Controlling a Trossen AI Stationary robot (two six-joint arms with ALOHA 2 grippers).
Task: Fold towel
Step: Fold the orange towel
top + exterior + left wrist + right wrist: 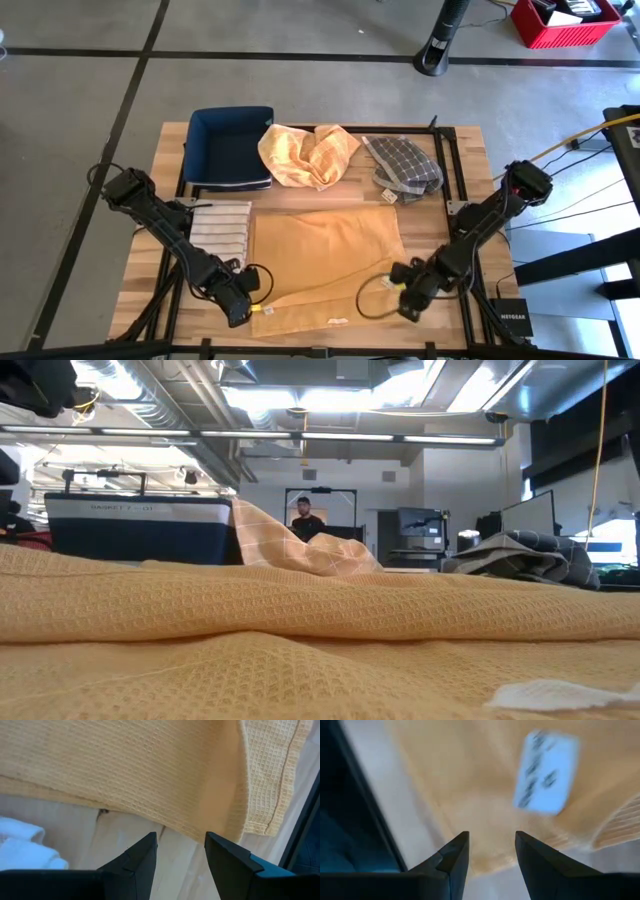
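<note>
Yellow towel (325, 265) lies spread w/ some wrinkles in the middle-bottom of the worktop (465, 160). Left claw (243, 305) sits low at the towel's bottom-left corner, fingers apart, holding nothing. Right claw (408, 297) sits at the bottom-right edge, fingers apart too, nothing in it. White tag (546, 772) shows on the towel.

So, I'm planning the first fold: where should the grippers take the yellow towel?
Probably at the two near corners of the towel, coming from the front edge. It lies flat with those corners free, and the left gripper and right gripper sit open beside them.
</note>
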